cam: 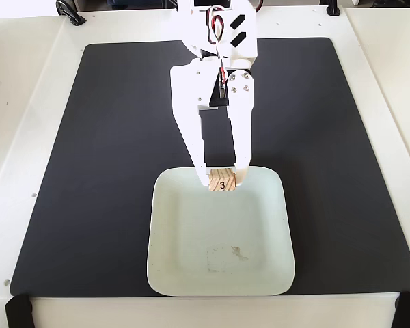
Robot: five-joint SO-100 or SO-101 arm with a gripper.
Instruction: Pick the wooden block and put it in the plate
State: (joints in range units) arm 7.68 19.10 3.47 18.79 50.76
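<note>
The white plastic claw grips a small tan grooved wooden block marked "3" over the far rim of the glossy, pale mint square plate with rounded corners.

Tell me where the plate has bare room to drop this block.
The plate is bare from the gripper down to its near rim, apart from a faint smudge. Crowded only at the far rim, where the jaws hold the wooden block.
</note>
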